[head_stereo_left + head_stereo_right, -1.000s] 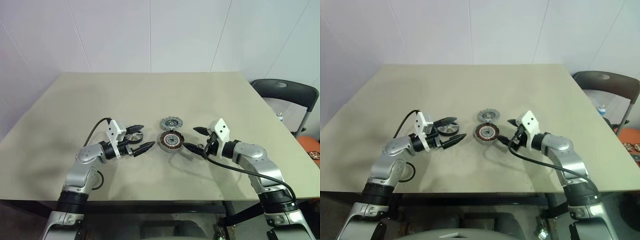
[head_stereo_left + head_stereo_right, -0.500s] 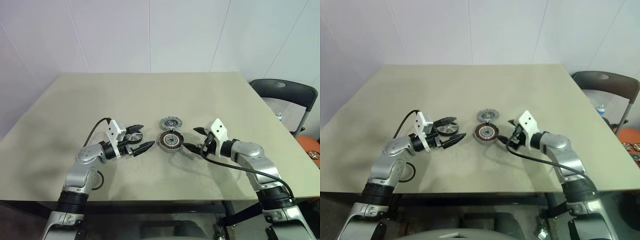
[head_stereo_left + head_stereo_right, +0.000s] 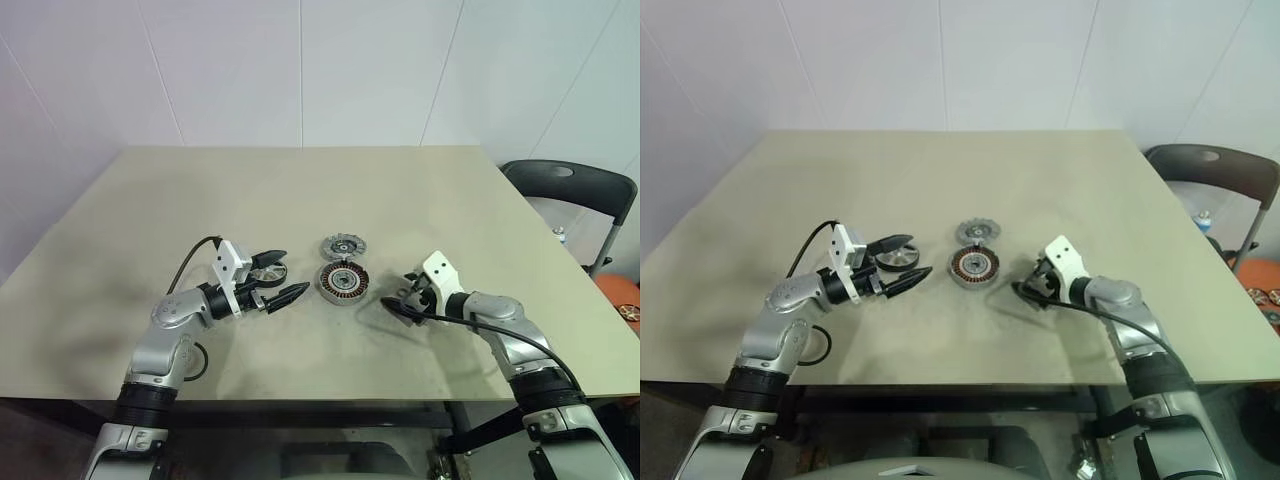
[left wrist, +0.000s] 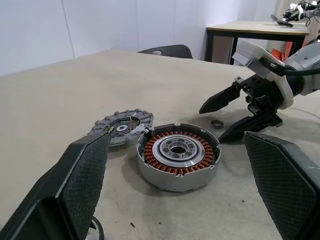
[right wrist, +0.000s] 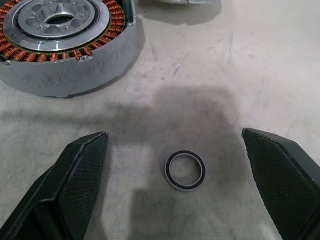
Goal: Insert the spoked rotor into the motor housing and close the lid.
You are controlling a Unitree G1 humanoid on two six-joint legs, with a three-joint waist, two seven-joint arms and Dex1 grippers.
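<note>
Housing: motor housing (image 3: 342, 282) mid-table, lid (image 3: 341, 245) just behind.
Left gripper (image 3: 279, 276): spread, empty.
Right gripper (image 5: 175, 150): spread, empty, straddling small ring (image 5: 185, 170).
Table (image 3: 300, 190): edges well apart.

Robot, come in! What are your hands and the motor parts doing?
Both grippers open: left gripper, right gripper over small ring. Motor housing uncovered; spoked rotor beside left gripper. Nothing blocking.

A lab or workshop: plain white panelled walls (image 3: 300, 70); bare beige worktable (image 3: 300, 190); folding chair (image 3: 575, 195) alongside.
</note>
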